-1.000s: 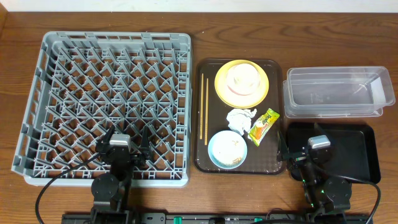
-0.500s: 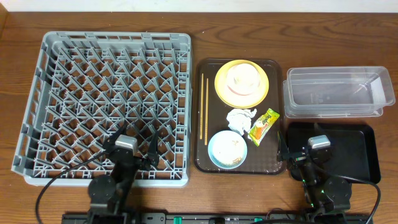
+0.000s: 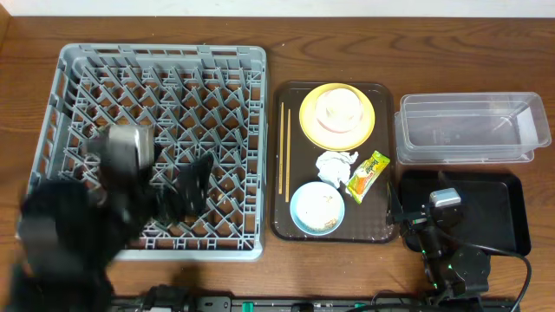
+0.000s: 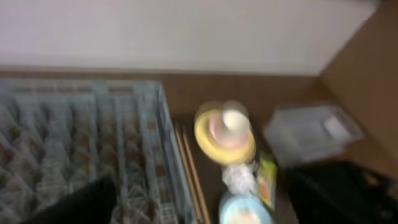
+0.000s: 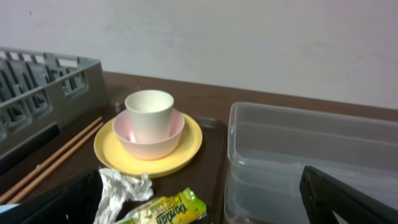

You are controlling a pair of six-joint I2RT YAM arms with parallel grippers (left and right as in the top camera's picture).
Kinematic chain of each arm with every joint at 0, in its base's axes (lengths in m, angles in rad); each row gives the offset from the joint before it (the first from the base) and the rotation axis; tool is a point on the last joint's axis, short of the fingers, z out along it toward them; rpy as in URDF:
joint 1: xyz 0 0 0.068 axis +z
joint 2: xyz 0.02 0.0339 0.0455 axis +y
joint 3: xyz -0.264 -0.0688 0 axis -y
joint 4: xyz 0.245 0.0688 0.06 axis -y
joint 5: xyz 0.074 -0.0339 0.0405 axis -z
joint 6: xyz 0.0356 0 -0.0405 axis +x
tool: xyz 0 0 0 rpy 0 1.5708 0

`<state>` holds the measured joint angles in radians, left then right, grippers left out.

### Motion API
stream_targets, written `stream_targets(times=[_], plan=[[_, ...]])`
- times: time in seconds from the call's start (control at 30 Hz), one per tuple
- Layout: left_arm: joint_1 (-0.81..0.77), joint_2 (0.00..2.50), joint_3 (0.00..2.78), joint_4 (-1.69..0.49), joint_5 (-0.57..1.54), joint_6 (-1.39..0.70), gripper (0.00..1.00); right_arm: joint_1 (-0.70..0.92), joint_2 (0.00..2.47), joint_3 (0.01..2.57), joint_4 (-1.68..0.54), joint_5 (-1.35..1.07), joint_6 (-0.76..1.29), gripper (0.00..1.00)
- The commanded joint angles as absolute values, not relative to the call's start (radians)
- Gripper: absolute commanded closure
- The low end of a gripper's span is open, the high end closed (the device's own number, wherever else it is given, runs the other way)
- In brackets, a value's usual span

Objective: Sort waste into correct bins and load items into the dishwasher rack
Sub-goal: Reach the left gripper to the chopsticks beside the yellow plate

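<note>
The grey dishwasher rack (image 3: 156, 87) fills the left of the table. My left gripper (image 3: 186, 186) is raised over its front part, blurred, open and empty; its wrist view (image 4: 205, 202) looks across the rack at the dishes. On the brown serving tray (image 3: 381, 232) lie a yellow plate (image 3: 336, 130) with a pinkish bowl (image 5: 148, 142) and a white cup (image 5: 149, 111) stacked on it, chopsticks (image 3: 284, 147), a white napkin (image 3: 335, 166), a yellow-green wrapper (image 3: 368, 175) and a light-blue bowl (image 3: 316, 209) with food scraps. My right gripper (image 3: 414, 221) is open and empty at the black tray's (image 3: 494, 217) left edge.
The clear plastic tub (image 3: 473, 128) stands behind the black tray at the right and shows close in the right wrist view (image 5: 311, 155). The rack's near wall (image 5: 43, 87) rises left of the chopsticks. A wall runs along the table's back edge.
My left arm has lifted from the rack's front edge and swung up and forward over the rack, blurred by motion. The right arm and all objects are unchanged.
</note>
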<state>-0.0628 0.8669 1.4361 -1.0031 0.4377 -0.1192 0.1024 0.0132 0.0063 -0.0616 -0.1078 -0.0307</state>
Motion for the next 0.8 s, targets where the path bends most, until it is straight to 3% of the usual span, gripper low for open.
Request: stream_targets(times=[0.0,0.03,0.07,0.17,0.43,0.5,0.57,0.7,0.77], plan=[[-0.064,1.171,1.774,-1.203,0.468,-0.102,0.10,0.099,0.011,0.006,-0.064,-0.113,-0.031,0.01],[-0.065,1.261,1.885,-1.285,0.469,-0.102,0.10,0.099,0.011,0.006,-0.064,-0.113,-0.031,0.01],[-0.065,1.354,2.001,-1.362,0.477,-0.102,0.02,0.099,0.011,0.006,-0.064,-0.113,-0.031,0.01],[-0.065,1.562,2.228,-1.451,0.565,-0.112,0.02,0.099,0.011,0.006,-0.064,-0.113,-0.031,0.01],[-0.115,1.794,2.258,-1.511,0.722,-0.151,0.03,0.099,0.011,0.006,-0.064,-0.113,-0.031,0.01],[-0.156,1.828,2.238,-1.517,0.693,-0.151,0.34,0.099,0.011,0.006,-0.064,-0.113,-0.031,0.01],[-0.205,1.858,2.217,-1.521,0.643,-0.151,0.57,0.099,0.011,0.006,-0.064,-0.113,-0.031,0.01],[-0.334,1.897,2.177,-1.521,0.493,-0.152,0.85,0.099,0.011,0.006,-0.064,-0.113,-0.031,0.01],[-0.406,1.913,2.156,-1.513,0.383,-0.152,0.94,0.099,0.011,0.006,-0.064,-0.113,-0.031,0.01]])
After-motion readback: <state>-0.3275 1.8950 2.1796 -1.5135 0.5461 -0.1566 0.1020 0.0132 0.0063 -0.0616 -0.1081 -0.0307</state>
